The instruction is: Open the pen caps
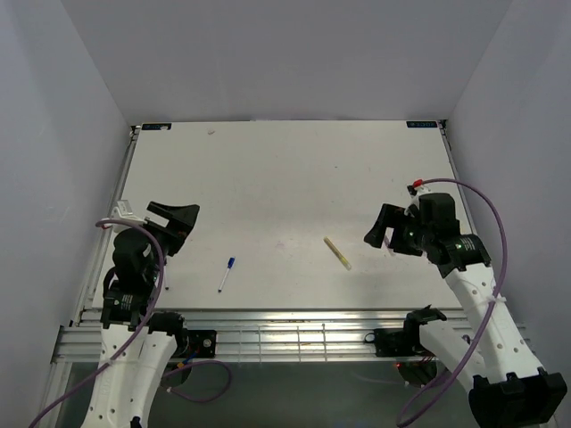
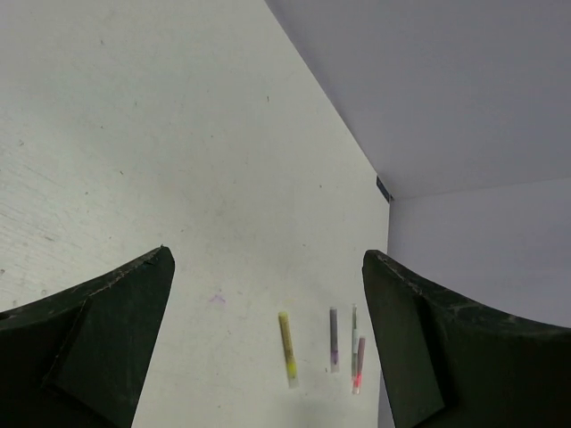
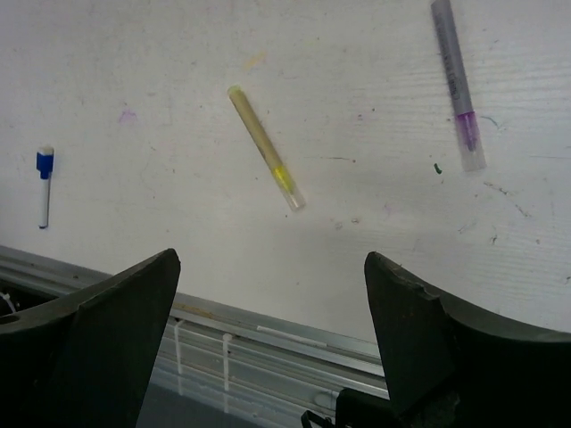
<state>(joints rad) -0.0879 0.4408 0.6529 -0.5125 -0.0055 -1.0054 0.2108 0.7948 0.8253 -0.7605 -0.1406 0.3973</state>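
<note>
Both end effectors, L [image 1: 183,221] & R [image 1: 376,228], hang wide open, holding nothing. Yellow pen [image 1: 337,253] lies on the tabletop [image 1: 285,169]. White pen [image 1: 225,277] w/ blue cap [image 1: 231,262] lies well left of it, grey pen [image 3: 457,85] to its right. Corner labels [image 1: 423,124] too small to read.
</note>
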